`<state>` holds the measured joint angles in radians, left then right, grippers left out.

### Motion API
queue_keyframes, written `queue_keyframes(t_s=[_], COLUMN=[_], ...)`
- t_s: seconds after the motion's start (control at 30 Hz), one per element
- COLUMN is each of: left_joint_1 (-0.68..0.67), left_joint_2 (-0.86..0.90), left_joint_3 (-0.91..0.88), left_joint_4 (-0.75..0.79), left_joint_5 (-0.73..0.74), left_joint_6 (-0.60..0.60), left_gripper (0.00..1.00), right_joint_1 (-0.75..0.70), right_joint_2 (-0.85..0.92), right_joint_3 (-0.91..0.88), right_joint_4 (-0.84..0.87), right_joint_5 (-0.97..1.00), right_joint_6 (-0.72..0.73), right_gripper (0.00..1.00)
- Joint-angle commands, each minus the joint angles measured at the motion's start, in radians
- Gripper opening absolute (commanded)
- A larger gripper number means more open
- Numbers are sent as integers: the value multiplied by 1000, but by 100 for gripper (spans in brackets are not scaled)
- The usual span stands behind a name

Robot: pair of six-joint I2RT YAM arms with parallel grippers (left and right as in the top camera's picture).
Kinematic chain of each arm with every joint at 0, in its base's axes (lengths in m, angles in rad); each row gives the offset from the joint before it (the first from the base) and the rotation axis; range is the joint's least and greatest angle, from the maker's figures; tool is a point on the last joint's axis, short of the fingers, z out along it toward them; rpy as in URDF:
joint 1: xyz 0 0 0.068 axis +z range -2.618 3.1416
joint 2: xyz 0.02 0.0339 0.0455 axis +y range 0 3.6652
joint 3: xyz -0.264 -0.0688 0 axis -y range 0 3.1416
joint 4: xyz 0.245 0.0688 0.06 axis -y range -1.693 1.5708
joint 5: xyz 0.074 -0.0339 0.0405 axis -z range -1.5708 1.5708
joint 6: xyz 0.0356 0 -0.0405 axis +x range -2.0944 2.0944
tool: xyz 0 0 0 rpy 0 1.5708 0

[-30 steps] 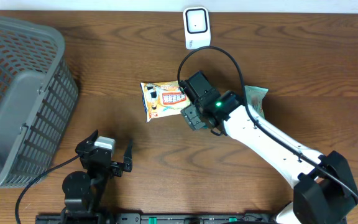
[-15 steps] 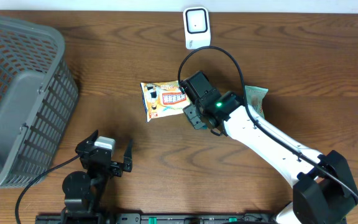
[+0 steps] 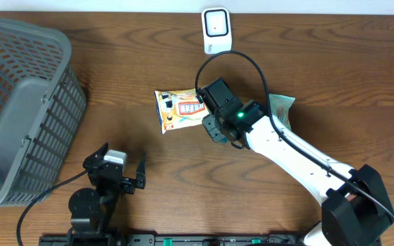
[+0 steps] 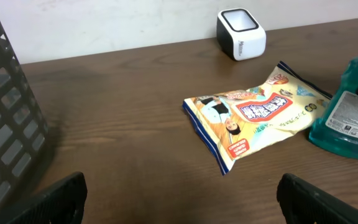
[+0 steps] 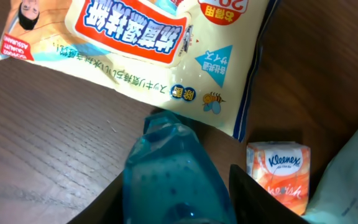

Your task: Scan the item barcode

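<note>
Overhead view: left gripper [image 3: 122, 162] stands wide, idle. Right gripper [image 5: 176, 186] pinches the teal bottle [image 5: 166, 155] just beside the snack bag [image 3: 176, 109] on the counter [image 3: 115, 82]. Probable fault: the bottle may slip, hiding its barcode from the scanner [image 3: 216, 27].

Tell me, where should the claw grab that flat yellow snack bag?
The snack bag lies flat, so I'd pinch its thin sealed end nearest the basket, coming from above; its other end is crowded by the teal bottle.
</note>
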<state>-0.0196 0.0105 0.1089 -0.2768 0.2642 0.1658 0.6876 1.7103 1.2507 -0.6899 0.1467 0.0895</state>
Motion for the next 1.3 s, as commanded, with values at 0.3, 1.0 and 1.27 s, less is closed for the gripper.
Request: queue_keyframes(t_s=[0.3,1.0,1.27], left_joint_1=[5,5,5], left_joint_2=[-5,-5,-5], left_joint_3=[-14,-14,-14], left_joint_4=[-26,-26,-26], left_joint_5=[13,13,13], left_joint_6=[17,17,17], left_gripper=[98,98,98], right_joint_1=[-8,-389,-631], right_joint_2=[48,-208,-207], right_joint_3=[-7,176,132], right_joint_4=[-9,-351,-527], right_joint_5=[-121,-883,-1374], right_joint_6=[-1,-101,-562], right_gripper=[17,1,1])
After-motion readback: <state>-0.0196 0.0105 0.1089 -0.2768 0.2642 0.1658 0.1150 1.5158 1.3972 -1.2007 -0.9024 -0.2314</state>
